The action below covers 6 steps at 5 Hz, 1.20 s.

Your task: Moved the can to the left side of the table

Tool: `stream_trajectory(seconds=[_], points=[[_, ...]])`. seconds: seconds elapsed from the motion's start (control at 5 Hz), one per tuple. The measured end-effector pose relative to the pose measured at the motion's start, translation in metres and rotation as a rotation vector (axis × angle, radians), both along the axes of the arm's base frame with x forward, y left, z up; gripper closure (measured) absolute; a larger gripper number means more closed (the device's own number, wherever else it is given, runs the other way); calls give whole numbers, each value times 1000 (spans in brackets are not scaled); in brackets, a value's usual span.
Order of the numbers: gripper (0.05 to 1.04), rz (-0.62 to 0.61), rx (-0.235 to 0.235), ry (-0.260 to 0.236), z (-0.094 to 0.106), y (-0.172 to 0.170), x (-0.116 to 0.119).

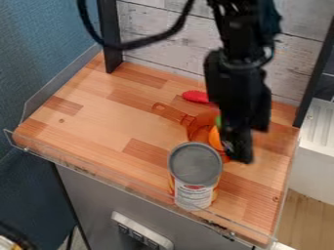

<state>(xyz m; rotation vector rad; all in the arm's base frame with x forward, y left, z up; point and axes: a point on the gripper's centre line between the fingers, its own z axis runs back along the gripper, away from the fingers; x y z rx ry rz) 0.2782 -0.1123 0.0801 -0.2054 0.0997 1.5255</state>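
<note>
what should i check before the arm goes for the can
1. Can upright: ok
2. Can already on the table's left, as viewed: not ok, it stands right of the middle, near the front rail
3. End effector lined up over the can: not ok, it hangs behind and to the right in the view, beside the pot
4. Gap between can and pot: cannot tell, the can hides part of the pot
5. Can full or empty: cannot tell
</note>
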Motion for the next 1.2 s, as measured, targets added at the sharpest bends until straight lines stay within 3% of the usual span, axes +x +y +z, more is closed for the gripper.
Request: stream_trajectory(seconds=[0.4,0.8,1.2], points=[[85,-20,66,30,-17,-7,-24],[85,-22,119,22,-34,6,-23],[85,6,132,54,-38,26,-25]])
